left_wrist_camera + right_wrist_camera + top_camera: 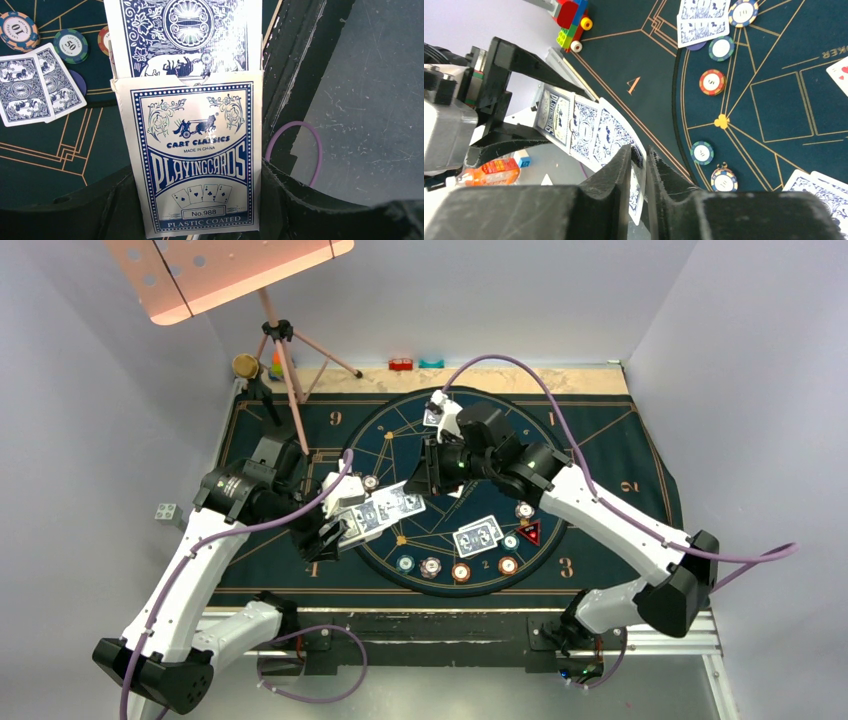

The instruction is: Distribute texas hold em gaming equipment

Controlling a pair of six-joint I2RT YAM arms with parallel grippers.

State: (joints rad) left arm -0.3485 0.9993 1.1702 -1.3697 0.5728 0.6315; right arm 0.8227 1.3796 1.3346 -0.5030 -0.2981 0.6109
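My left end effector (335, 528) is clamped across the sides of the card box (195, 160), holding it off the near-left part of the mat (620, 460) with its open mouth turned toward my other arm, so the blue-backed cards (185, 35) slide out where they can be reached. My right end effector (640, 152) has its two fingers pressed almost together on the edge of the outermost card (616, 132) of the small fan sticking out of the box; I judge a thin edge grip is the only way to peel one card without dragging its neighbours along. I'd draw it straight along the box's length, since a sideways tug could spill the fan. Part of the equipment already lies on the desk: a pair of face-down cards (478, 536) inside the circle, a row of chips (461, 572) along its near rim, and the red triangular marker (528, 532) just right of them. More cards are left to deal.
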